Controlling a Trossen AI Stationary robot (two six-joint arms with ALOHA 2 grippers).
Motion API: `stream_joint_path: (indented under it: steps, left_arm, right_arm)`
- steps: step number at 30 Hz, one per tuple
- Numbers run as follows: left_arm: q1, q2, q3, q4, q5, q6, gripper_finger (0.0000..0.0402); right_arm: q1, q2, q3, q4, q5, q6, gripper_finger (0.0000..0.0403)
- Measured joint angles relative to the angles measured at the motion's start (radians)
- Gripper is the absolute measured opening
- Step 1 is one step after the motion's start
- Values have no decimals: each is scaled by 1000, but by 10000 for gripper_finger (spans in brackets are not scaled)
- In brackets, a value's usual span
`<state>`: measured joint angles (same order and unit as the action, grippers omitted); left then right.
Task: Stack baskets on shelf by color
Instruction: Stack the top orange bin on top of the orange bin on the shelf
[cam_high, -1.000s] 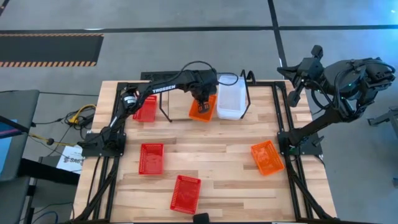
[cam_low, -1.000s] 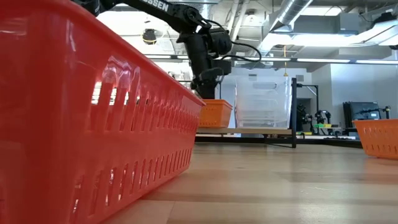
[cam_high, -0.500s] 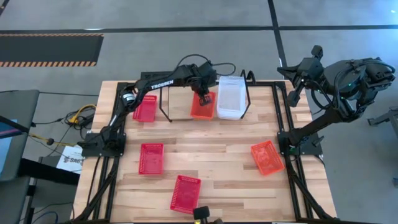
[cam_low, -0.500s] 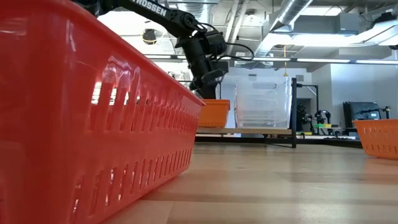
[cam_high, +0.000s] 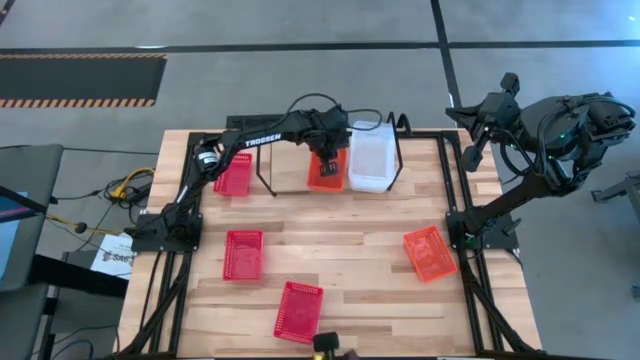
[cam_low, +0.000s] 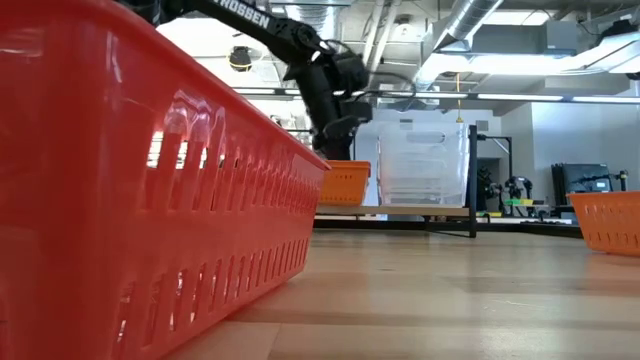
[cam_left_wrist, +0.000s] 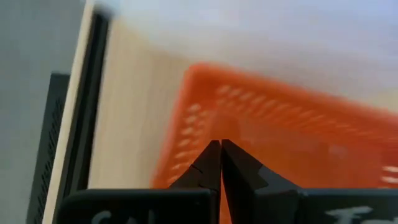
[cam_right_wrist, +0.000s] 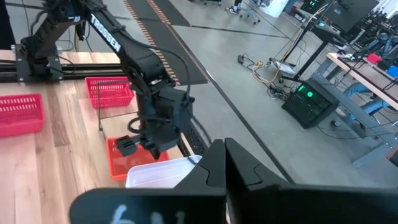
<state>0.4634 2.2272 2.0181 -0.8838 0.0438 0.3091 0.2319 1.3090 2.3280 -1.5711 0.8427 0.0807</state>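
White "TROSSEN" lettering (left arm (cam_high: 262, 141), upper link)

Desk (cam_high: 360, 225) was pale wood-plank butcher block, set on grey concrete floor (cam_high: 300, 95). Dark seam lines (cam_high: 300, 45) crossed floor; black-and-orange hazard-striped strip (cam_high: 80, 80) lay beyond desk's far-left corner. Yellow and orange cables (cam_high: 125, 185) trailed off desk's left side, white paper sheet (cam_high: 112, 255) below them. Low view showed open ceiling with silver ducts (cam_low: 470, 25), white walls, equipment bench (cam_low: 520, 200) at rear. Right wrist view showed workshop floor, cables, dark box with green light (cam_right_wrist: 309, 102).
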Motion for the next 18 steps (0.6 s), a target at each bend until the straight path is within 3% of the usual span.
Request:
stream_joint_path:
  steps: [5, 18]
  left_arm:
    - [31, 1, -62, 56, 16, -8, 0]
    - [48, 0, -62, 265, 3, -29, 0]
  right_arm:
    - [0, 0, 0, 0, 0, 8, 8]
    - [0, 18, 0, 0, -1, 17, 8]
